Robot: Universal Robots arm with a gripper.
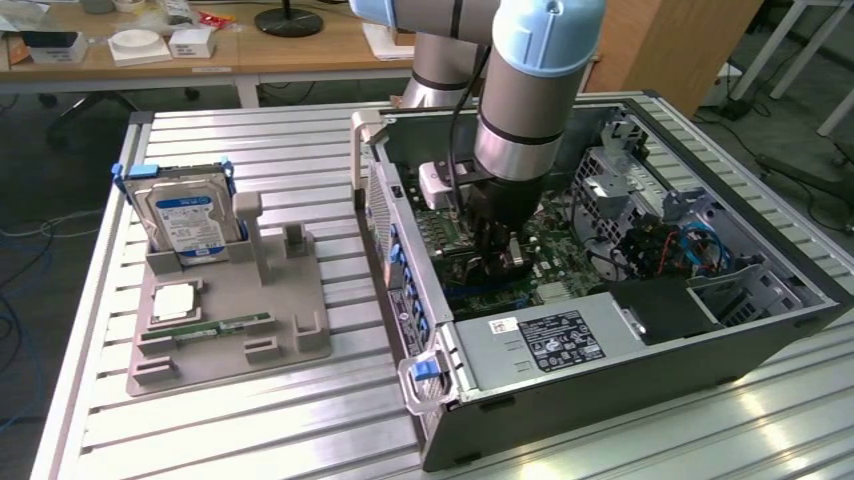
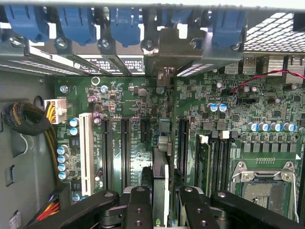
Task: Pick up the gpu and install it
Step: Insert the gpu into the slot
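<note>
My gripper reaches down into the open computer case, just above the green motherboard. In the wrist view my gripper is shut on the gpu, a thin dark card seen edge-on between the black fingers. The card stands upright over the expansion slots, in line with one of them. Its silvery bracket sits at the case's rear slot openings. Whether its edge is seated in the slot is hidden by the card itself.
Left of the case in the exterior view, a grey fixture tray holds a silver hard drive, a green RAM stick and a small white-topped chip. Inside the case are a power supply, cables and the CPU socket.
</note>
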